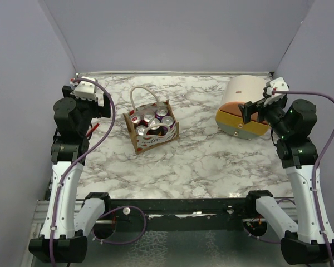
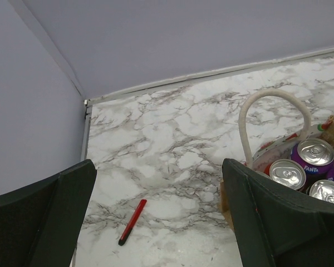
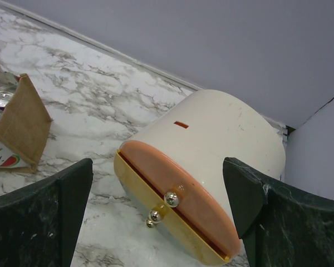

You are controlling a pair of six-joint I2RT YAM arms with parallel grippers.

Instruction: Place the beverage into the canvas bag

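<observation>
The canvas bag, tan with white rope handles and a watermelon panel, stands left of the table's middle. Several beverage cans stand upright inside it. The left wrist view shows the cans, one a purple Fanta, under a rope handle. My left gripper is open and empty, left of the bag; in its wrist view the bag lies behind the right finger. My right gripper is open and empty, facing the domed container. I see no can outside the bag.
A peach-and-yellow domed container stands upright at the back right; the right wrist view shows its drawer fronts and metal knobs. A red-and-black pen lies on the marble near the left wall. Grey walls enclose three sides of the table.
</observation>
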